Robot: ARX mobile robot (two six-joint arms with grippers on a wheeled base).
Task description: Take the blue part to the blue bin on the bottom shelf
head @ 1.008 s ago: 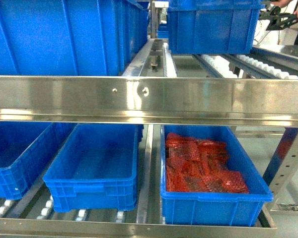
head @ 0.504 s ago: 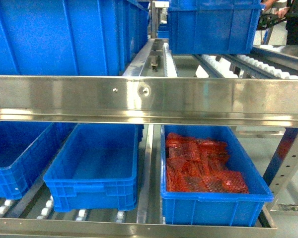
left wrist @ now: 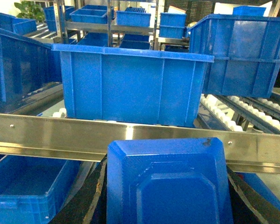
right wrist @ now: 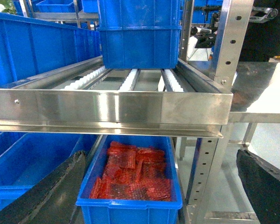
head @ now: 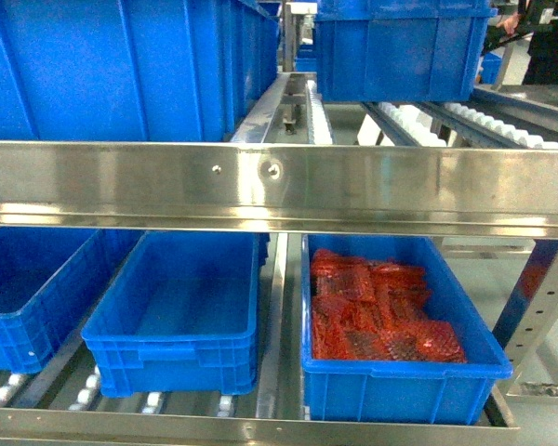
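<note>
While the left end effector [left wrist: 165, 205] clasps the blue part [left wrist: 170, 182], the right end effector [right wrist: 158, 186] gapes wide, empty.

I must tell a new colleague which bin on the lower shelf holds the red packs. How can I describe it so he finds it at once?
Start at the steel rack's wide shiny front rail and look under it to the bottom shelf. Three blue bins stand there side by side; take the right bin, right of the centre divider rail. It alone is filled with red mesh-wrapped packs; the other two look empty.
</note>
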